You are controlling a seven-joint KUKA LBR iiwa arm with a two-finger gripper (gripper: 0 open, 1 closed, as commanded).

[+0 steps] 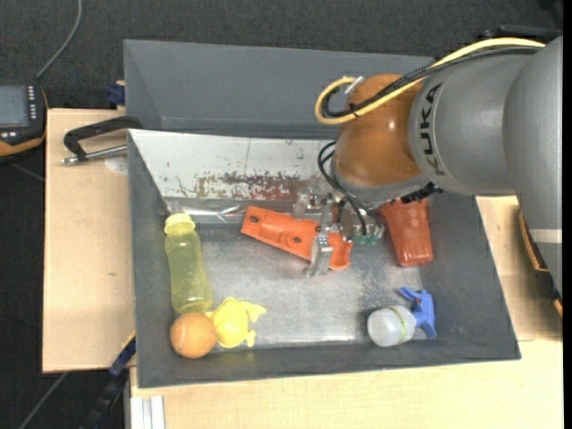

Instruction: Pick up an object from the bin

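Note:
My gripper [320, 256] hangs low in the middle of the bin, its metal fingers down at the right end of a flat orange plastic piece [284, 231] with small holes. The finger tips straddle that end of the piece, but how wide they stand does not show. Just to the right an orange-red cylinder [409, 231] lies near the bin's right wall, partly under the arm.
A yellow-green bottle [186, 263] lies along the left wall. An orange ball [192, 335] and a yellow toy [235, 321] sit at the front left. A white and blue object [400, 322] rests at the front right. The arm covers the back right.

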